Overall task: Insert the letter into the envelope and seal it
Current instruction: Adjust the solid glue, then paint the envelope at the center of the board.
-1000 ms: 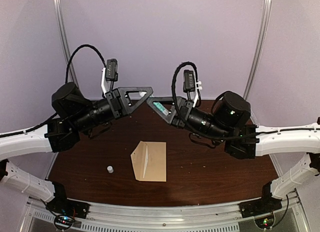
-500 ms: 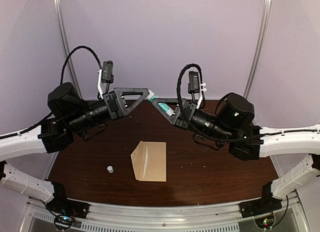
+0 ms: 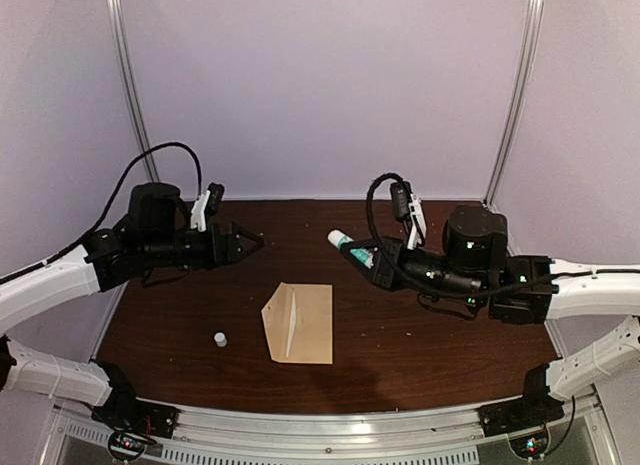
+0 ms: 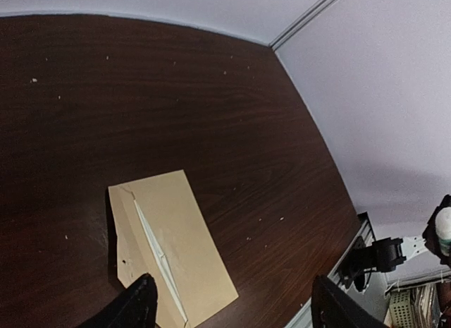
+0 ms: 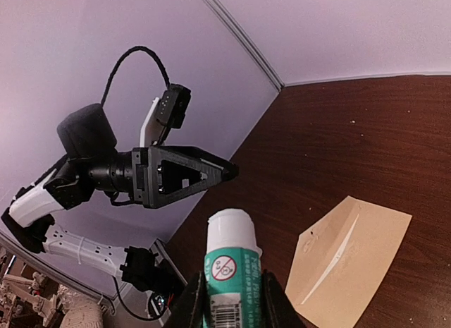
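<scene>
A: Right gripper [image 5: 232,303] first. Its jaws are clamped snugly on a glue stick [image 5: 231,261], a round tube with a white top and a green printed label. The tube's lower end is cut off at the bottom of the wrist view.

B: And the left gripper [image 4: 232,300] is spread wide, with nothing between its black fingers [image 4: 137,305]. Only their tips show at the frame's bottom edge.

A: Both hang above the dark, wood-grained table [image 3: 430,335], well apart from the envelope [image 3: 298,323].

B: That one lies flat near the middle, towards the near edge. It's matte tan kraft, pointed end to the left, with the white letter showing in its open mouth.

A: Only a strip of the letter can be made out.

B: Just left of the envelope sits a small white cylinder [image 3: 219,338], too small to identify.
</scene>
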You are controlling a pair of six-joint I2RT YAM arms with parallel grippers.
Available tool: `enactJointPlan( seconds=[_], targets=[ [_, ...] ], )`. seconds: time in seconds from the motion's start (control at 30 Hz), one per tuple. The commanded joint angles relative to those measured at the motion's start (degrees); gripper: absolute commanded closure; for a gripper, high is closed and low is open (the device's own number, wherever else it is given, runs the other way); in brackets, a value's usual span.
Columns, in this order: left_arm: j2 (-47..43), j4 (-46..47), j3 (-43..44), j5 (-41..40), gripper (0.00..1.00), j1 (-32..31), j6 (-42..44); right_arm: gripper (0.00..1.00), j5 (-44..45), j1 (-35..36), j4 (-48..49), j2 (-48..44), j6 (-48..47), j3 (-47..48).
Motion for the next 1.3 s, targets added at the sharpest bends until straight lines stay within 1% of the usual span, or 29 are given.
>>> enactJointPlan(
  seconds=[0.0,0.27,0.6,0.8,0.9,1.0,1.17,1.27],
  targets=[
    [6.7,-4.3,-1.9,6.4,0.25,0.7,7.7,1.0,1.8,-0.2,-5.7,-0.3,0.9,-2.4],
    [15.3,0.7,-5.8,9.6,0.3,3.0,10.4,1.0,-0.4,0.1,-3.6,3.2,3.6,-4.2],
    [26.1,2.3,-4.7,9.6,0.31,5.2,13.5,1.0,-2.2,0.5,-5.9,8.9,3.3,-2.0],
    [31.5,2.6,-2.7,10.1,0.38,5.3,15.2,1.0,-3.3,0.5,-9.5,12.9,3.6,0.1],
    [33.7,3.3,-2.0,11.5,0.47,5.3,15.6,1.0,-3.4,0.5,-11.3,14.6,4.0,1.3],
    [34.9,4.6,-1.7,12.9,0.57,5.3,16.1,1.0,-3.5,0.5,-13.1,16.5,4.7,2.6],
    [36.8,5.9,-0.4,16.2,0.78,5.3,18.2,1.0,-3.7,0.1,-16.3,20.4,5.3,5.4],
    [38.6,5.4,0.9,17.6,0.92,5.3,20.1,1.0,-5.7,-0.4,-17.3,21.8,5.6,6.0]
  ],
)
